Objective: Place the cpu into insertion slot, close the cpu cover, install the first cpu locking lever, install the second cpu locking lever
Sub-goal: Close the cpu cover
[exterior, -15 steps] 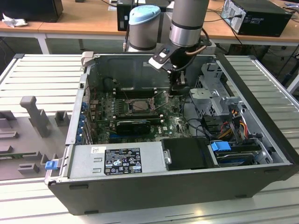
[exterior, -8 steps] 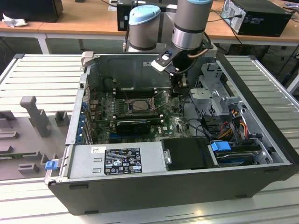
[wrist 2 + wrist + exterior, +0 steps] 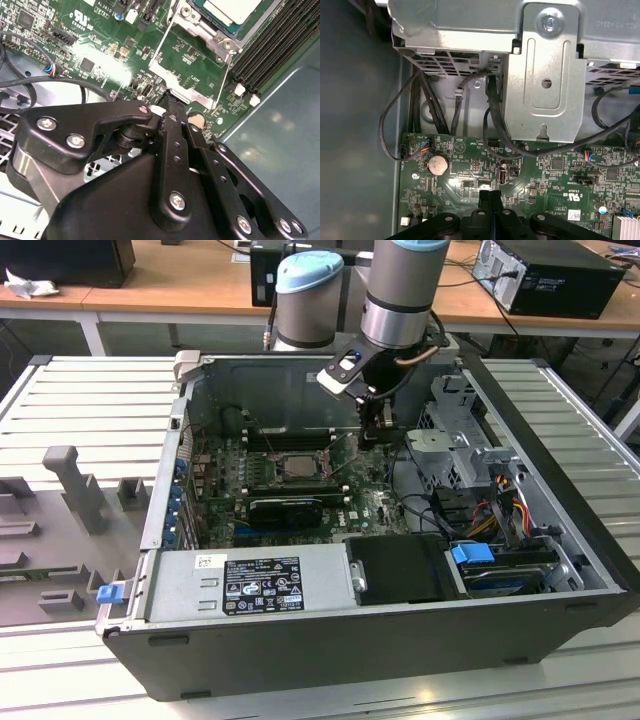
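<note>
On the circuit board [image 3: 192, 55], the cpu [image 3: 232, 10] lies half cropped.

I see a long wood desk [image 3: 190, 280] at the back with black boxes [image 3: 560, 275] on it. My work table [image 3: 90, 400] is grey with ridges.
</note>
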Controlling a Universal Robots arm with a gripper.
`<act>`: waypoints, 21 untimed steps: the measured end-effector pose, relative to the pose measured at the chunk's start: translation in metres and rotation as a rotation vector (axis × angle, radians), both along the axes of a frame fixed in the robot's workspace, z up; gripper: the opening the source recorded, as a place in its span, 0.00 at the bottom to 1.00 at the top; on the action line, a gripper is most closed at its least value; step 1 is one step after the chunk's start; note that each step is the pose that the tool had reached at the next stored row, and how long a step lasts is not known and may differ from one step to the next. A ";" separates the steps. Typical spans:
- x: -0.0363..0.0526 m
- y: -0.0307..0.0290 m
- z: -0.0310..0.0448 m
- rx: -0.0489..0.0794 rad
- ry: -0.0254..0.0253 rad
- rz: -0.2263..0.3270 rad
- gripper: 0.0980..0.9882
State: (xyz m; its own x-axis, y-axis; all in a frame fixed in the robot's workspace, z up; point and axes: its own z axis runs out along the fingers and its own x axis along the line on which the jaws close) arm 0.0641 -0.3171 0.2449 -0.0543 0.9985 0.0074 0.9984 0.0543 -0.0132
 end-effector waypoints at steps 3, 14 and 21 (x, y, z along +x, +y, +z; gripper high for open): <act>-0.0039 0.0000 0.0000 0.000 0.0000 0.000 0.01; -0.0307 0.0000 0.0000 0.000 0.0000 0.000 0.01; -0.0474 0.0000 0.0000 0.000 0.0000 0.000 0.01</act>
